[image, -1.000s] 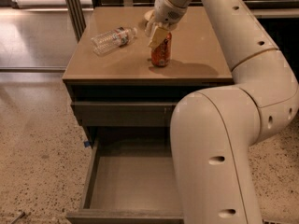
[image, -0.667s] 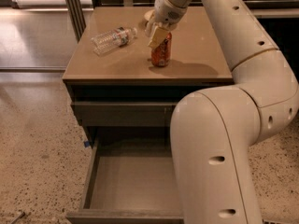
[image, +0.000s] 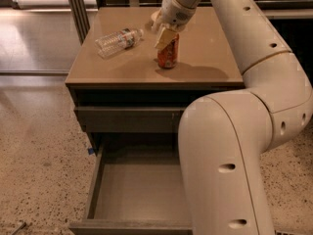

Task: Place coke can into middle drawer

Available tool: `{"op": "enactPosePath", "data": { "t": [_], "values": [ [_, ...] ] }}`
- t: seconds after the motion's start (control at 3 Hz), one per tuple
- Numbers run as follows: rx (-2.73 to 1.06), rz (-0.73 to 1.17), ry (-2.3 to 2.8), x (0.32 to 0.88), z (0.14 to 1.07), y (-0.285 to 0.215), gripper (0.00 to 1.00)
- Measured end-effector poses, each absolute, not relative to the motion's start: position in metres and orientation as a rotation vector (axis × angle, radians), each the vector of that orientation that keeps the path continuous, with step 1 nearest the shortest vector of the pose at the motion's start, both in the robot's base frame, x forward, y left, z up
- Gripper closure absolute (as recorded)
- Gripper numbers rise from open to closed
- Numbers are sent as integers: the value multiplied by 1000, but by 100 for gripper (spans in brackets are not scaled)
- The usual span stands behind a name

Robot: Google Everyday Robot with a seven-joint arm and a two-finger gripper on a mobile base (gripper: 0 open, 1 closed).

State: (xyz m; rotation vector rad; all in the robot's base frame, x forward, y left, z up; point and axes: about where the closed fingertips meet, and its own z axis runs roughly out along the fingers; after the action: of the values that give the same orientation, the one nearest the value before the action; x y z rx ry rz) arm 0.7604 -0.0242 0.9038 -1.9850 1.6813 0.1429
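Shows one can (image: 167, 57), red-orange, standing upright on the surface (image: 210, 53), near its middle. Places one claw (image: 165, 34) right on top of that can, reaching in from twelve o'clock and covering the can's upper part. Cannot tell whether the claw is clamped on the can or loose about it.

Counts one bottle (image: 119, 39) as well, clear plastic, lying on its side at ten o'clock from the can, apart from it, cap end nearer the can.

Finds two drawers under the surface, at six o'clock from the can. Shows one shut front (image: 129, 119) above, and one drawer (image: 94, 185) pulled out beneath it, with a flat grey floor and low side walls in view. Leaves the can up on the surface, not in the drawer.

Counts one arm (image: 254, 131), pale and thick, rising from five o'clock, bending over at two o'clock and running on to the claw, and hiding the drawer's right part.

Shows speckled floor (image: 39, 146) at nine o'clock from the drawer, with one small blue scrap (image: 91, 151) close by the drawer's left back corner.
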Motion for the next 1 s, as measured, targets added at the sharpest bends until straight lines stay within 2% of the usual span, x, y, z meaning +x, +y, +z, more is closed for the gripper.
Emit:
{"op": "enactPosePath", "data": {
  "t": [0.33, 1.0],
  "values": [
    [-1985, 143, 1681, 760, 904, -24, 0],
    [-1979, 120, 1703, 764, 902, -28, 0]
  ]
}}
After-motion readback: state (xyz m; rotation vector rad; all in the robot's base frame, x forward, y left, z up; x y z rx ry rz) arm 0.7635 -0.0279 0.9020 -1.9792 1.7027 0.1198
